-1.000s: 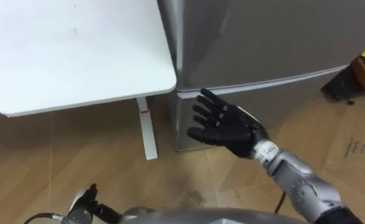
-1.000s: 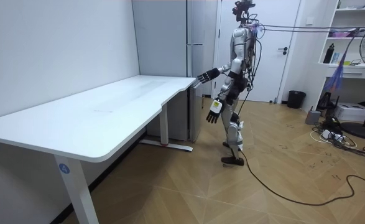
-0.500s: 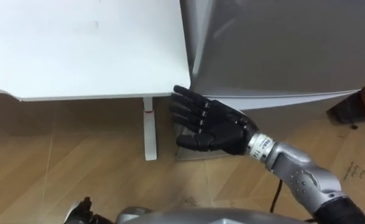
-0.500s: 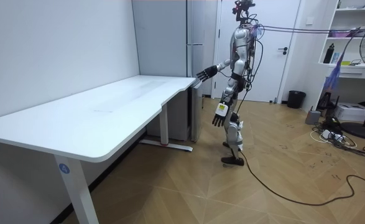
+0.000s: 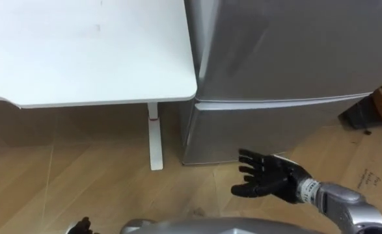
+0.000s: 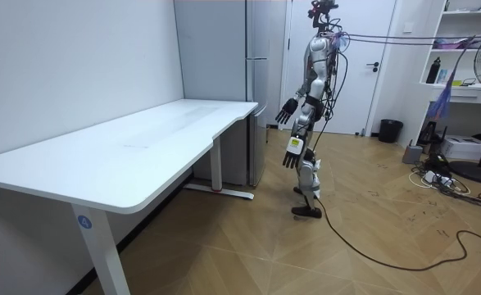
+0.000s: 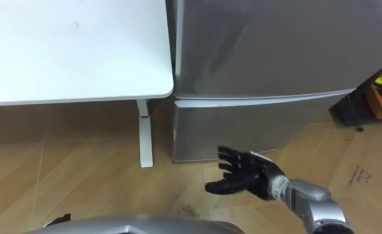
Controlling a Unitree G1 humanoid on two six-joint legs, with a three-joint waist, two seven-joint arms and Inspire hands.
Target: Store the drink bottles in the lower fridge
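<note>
Left eye view: the right hand [image 5: 265, 183] is held out low in front of the fridge [image 5: 288, 52]. It is fully open, with fingers straight and spread, thumb apart and palm turned inward. It holds nothing and touches nothing. It hangs over the wooden floor [image 5: 80, 182], short of the fridge's lower door [image 5: 256, 130].

That lower door is shut, and so is the upper door above it; a thin seam runs between the two. There is one fridge, silver, with two doors. Both hands are empty of drinks.

To the left of the fridge, with its rounded corner just beside the fridge's side, stands one white table [image 5: 80, 52]. One white table leg [image 5: 153, 136] shows beneath it.

In the room view the robot stands upright facing the fridge front, a short step back from it. The left hand [image 6: 293, 154] hangs by its thigh on the side away from the fridge, with fingers relaxed and pointing down, holding nothing.
</note>
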